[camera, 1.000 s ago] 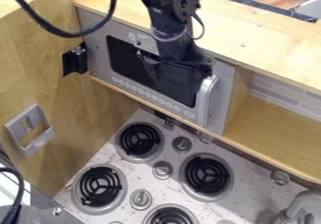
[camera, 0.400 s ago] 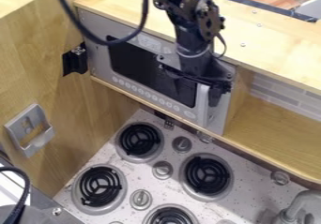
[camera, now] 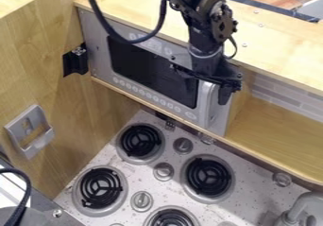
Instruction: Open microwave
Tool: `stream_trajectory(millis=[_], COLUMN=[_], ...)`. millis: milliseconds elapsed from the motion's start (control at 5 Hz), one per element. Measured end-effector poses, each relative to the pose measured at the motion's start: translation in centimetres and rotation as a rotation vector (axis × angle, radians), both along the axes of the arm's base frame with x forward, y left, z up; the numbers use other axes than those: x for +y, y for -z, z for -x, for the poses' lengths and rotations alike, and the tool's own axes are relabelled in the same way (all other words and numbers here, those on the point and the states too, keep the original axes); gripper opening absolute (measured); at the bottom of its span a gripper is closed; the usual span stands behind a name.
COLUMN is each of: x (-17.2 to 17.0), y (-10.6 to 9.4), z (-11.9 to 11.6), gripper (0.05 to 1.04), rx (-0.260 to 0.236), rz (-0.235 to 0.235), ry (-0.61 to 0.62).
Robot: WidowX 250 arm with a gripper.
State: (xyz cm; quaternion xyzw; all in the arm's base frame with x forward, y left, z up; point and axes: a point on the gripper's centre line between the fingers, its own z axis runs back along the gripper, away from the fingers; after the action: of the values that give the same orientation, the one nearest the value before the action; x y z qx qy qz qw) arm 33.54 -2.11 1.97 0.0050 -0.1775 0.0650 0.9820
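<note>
So the microwave (camera: pixel 142 66) sits at the left end of its wooden shelf (camera: pixel 277 126), door closed, handle (camera: pixel 204 107) near the right side of its front. My pincer (camera: pixel 207 93) is spread at the handle, one finger (camera: pixel 225 95) just right of it. Under the shelf's front edge there's a stovetop (camera: pixel 252 168) with coil burners (camera: pixel 140 141) and knobs (camera: pixel 163 171), plus a faucet (camera: pixel 302 206) by its right edge.

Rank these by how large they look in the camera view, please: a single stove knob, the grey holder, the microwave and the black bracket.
Largest to smallest:
1. Microwave
2. Grey holder
3. Black bracket
4. Stove knob
</note>
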Motion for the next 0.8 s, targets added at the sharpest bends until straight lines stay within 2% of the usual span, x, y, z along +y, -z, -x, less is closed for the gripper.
stream_trajectory(millis=[400,600,800], x=[0.6,1.0,1.4], y=[1.3,1.8,1.8], z=[-1.3,-1.5,-1.8], gripper=[1.000,0.962,0.684], rx=[0.019,0.037,0.014], rz=[-0.015,-0.038,-0.054], ry=[-0.011,-0.032,-0.057])
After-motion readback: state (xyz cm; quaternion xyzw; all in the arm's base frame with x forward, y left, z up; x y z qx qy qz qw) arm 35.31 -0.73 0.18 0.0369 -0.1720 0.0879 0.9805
